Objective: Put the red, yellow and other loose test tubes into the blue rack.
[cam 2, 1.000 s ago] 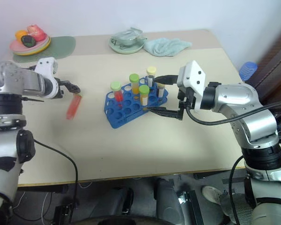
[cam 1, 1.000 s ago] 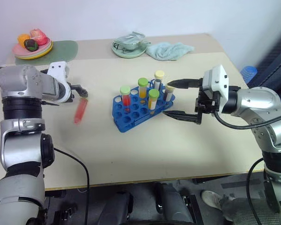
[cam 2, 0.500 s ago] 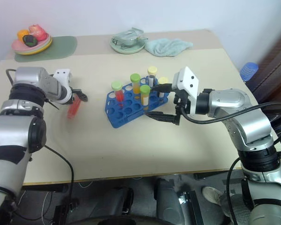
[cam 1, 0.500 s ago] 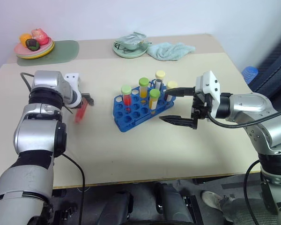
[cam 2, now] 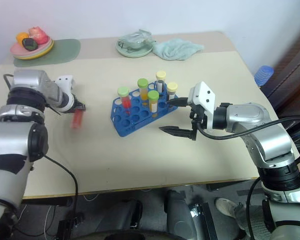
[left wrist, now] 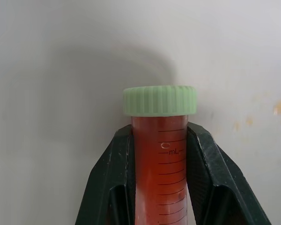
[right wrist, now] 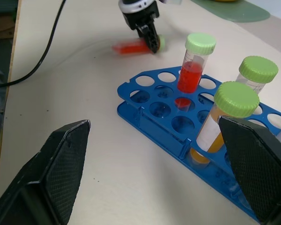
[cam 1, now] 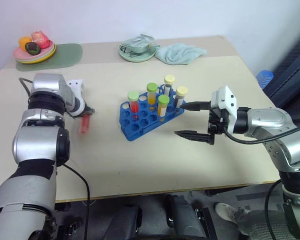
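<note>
From the head camera, the bright blue plastic hole-grid rack (cam 1: 151, 114) sits mid-table, with the left gripper (cam 1: 88, 113) at its nine o'clock and the right gripper (cam 1: 190, 120) (jaws spread wide, empty) at three o'clock. In the left wrist view, the black fingers (left wrist: 113, 180) clamp a clear red-liquid tube with a green ribbed cap (left wrist: 159, 161) just below the cap. The right wrist view shows that tube lying on the tabletop.

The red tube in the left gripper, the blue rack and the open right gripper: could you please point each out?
red tube (left wrist: 160, 183): left wrist view, its liquid-filled body between the fingers.
blue rack (cam 1: 140, 119): left eye view, its holed top.
right gripper (cam 1: 189, 120): left eye view, midway between its fingertips.
</note>
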Controlling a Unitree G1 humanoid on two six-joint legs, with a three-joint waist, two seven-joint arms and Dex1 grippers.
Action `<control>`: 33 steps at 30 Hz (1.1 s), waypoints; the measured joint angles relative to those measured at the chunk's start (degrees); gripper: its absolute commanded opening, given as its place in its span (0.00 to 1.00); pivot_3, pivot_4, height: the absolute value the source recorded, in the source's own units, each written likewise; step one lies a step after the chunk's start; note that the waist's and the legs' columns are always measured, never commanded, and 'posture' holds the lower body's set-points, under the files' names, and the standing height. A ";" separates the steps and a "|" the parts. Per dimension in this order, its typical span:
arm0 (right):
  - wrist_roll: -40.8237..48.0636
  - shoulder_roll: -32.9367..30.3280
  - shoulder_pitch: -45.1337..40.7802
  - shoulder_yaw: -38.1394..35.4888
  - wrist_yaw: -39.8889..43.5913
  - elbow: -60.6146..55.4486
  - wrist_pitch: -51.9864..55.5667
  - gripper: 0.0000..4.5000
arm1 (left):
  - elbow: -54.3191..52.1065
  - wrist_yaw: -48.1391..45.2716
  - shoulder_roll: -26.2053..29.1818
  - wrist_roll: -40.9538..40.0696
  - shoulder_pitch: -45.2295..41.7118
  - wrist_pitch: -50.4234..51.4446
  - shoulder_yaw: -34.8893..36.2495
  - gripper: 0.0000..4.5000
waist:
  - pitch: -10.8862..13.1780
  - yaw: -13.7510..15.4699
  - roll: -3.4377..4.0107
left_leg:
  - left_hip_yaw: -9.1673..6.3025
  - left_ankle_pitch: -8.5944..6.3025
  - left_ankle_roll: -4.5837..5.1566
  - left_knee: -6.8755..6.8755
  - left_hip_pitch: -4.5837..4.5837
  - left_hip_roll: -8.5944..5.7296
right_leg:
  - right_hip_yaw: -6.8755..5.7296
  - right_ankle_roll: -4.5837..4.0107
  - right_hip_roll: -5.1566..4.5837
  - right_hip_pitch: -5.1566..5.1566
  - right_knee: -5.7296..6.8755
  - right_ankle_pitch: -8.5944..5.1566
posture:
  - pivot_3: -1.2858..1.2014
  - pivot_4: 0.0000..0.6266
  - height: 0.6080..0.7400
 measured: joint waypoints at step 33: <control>3.69 3.76 16.71 -8.65 -16.72 -16.85 4.50 1.00 | -46.40 -39.04 -19.28 -18.93 36.92 -62.87 3.12 0.18 | -0.07 1.74 0.05 | 0.24 -0.14 0.24 0.72 -0.20 0.13 | 0.01 -0.09 0.07 0.19 -0.19 0.29 | 0.52 0.24 1.00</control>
